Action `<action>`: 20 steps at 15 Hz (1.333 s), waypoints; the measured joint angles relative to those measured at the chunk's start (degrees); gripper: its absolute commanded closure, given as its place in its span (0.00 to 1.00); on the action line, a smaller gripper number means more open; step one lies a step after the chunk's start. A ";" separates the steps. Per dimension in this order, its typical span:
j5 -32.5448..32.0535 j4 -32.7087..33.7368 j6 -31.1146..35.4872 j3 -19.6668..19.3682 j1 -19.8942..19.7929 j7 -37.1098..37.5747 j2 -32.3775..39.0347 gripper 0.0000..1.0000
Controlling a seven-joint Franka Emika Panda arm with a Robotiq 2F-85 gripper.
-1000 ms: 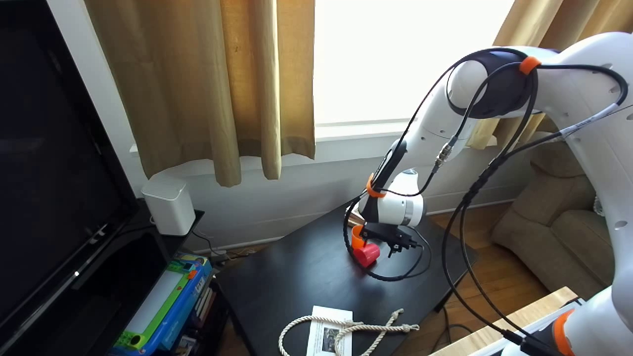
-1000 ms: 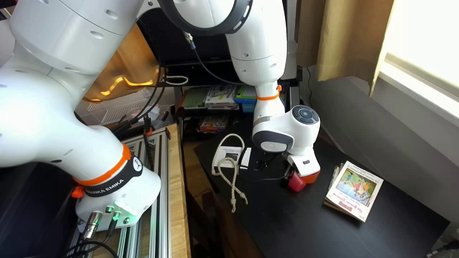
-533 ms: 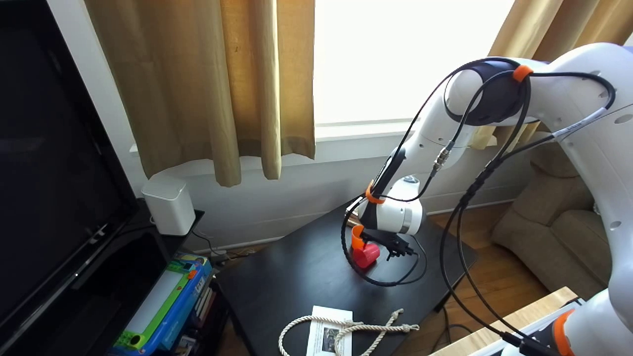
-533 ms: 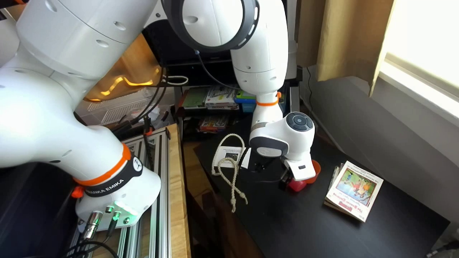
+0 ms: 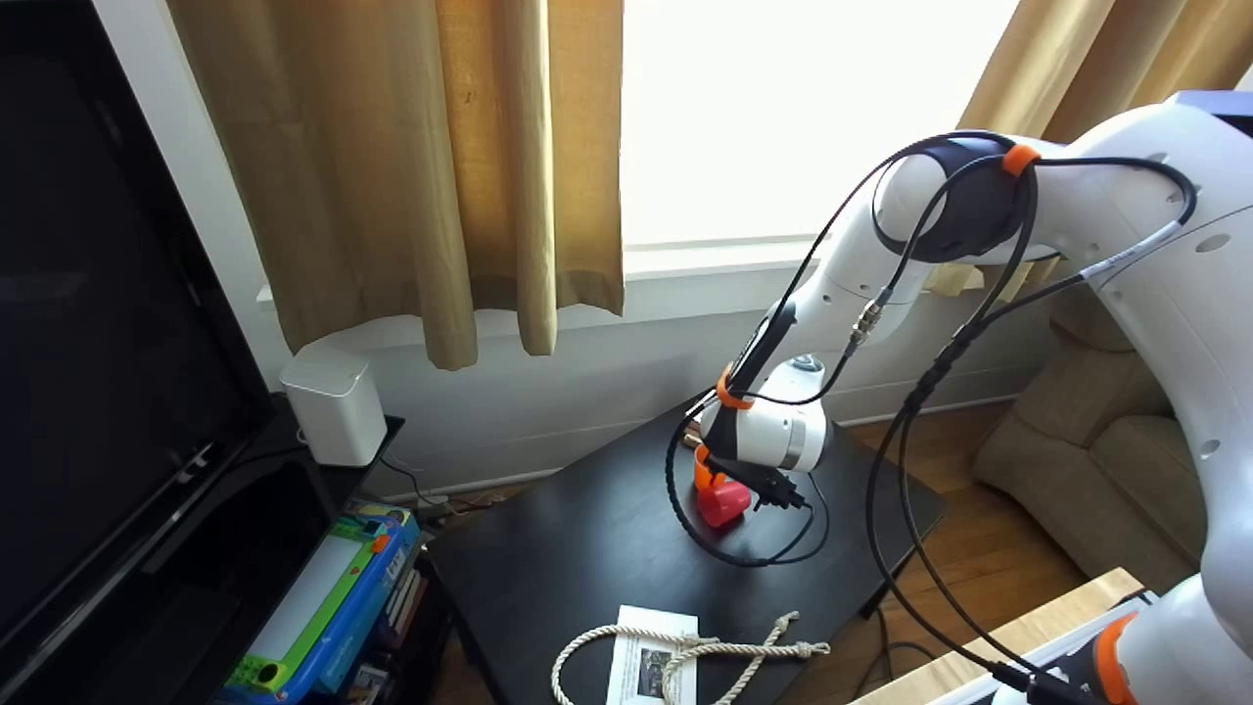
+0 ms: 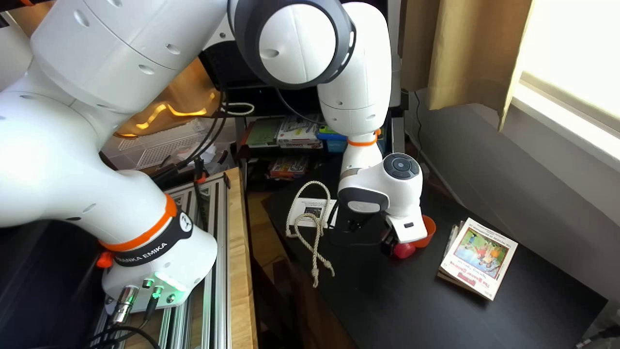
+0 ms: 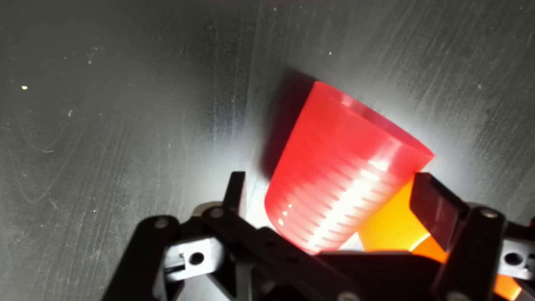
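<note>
A red ribbed cup lies on its side on the black table, its mouth towards the upper right in the wrist view. My gripper stands open, one finger on either side of this cup. A strip of table shows between the left finger and the cup; the right finger reaches close to the cup's rim, and contact cannot be judged. An orange cup rests against the red one, partly hidden behind the right finger. Both exterior views show the red cup and the orange cup beside the hand.
Books are stacked farther along the black table. A looped rope lies over a white printed sheet. A loose black cable hangs from the wrist. A wall and window border the table.
The arm has come down and the hand has shifted slightly, now covering more of the red cup in an exterior view. Both cups appear to stay in place.
</note>
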 measured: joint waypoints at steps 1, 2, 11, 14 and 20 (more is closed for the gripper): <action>0.11 0.31 0.03 0.01 0.01 0.25 0.38 0.00; 0.29 0.62 0.04 0.01 0.01 0.61 0.76 0.00; 1.09 2.83 1.21 0.00 -0.22 2.08 2.99 0.00; 1.00 3.48 2.31 0.00 -0.23 1.79 3.59 0.00; 0.99 4.51 2.65 0.00 -0.23 1.26 4.53 0.30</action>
